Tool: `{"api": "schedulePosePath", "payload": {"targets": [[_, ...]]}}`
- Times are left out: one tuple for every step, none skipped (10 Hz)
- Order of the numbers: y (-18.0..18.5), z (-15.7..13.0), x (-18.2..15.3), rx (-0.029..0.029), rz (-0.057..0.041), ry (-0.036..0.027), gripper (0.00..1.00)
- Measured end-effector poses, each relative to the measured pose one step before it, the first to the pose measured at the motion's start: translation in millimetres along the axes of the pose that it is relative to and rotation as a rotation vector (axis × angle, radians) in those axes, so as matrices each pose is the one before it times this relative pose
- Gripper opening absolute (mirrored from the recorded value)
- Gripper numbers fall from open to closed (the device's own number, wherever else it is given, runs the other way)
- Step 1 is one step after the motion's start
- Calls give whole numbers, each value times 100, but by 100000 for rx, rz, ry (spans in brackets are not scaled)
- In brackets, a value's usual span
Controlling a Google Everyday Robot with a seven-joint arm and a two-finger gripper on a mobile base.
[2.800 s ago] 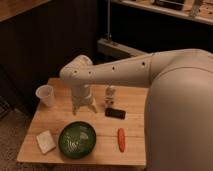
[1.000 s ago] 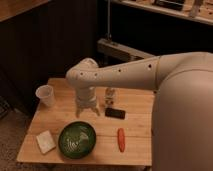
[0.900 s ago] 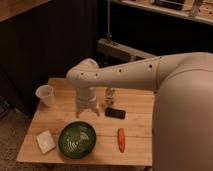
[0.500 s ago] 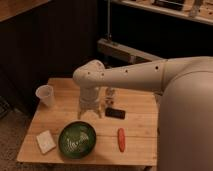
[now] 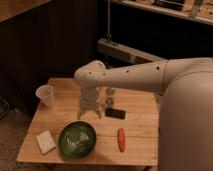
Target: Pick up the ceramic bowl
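Camera view: gripper (image 5: 91,114) hangs over the middle of the desk (image 5: 137,120), fingers spread, gripping nothing, just behind the green bowl (image 5: 77,140) near the front edge.

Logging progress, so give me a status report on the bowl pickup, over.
Hand open, well above the table, just behind the bowl, not touching it. Ceramic bowl upright near the front edge, ungrasped. Nothing between hand and bowl.

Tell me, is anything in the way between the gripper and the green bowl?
Nothing visible. The gripper, open, hangs just behind the ceramic bowl, with only bare table between them. The white cup and black phone sit off to the sides.
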Motion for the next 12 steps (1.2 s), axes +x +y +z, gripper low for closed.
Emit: {"api": "schedulePosePath", "payload": {"targets": [[-792, 45, 361, -331, -443, 1163, 65], [137, 129, 40, -827, -1017, 550, 65], [221, 126, 24, -879, -916, 524, 65], [-223, 19, -33, -412, -256, 165, 65], [-32, 69, 81, -720, -318, 763, 65], [-99, 633, 234, -657, -660, 1937, 65], [-288, 546, 144, -351, -288, 1175, 65], [-189, 471, 103, -710, -455, 1170, 65], [210, 150, 24, -526, -779, 625, 65], [18, 126, 77, -538, -489, 803, 65], [-99, 311, 80, -454, -240, 1261, 65], [69, 350, 79, -223, -416, 909, 65]]}}
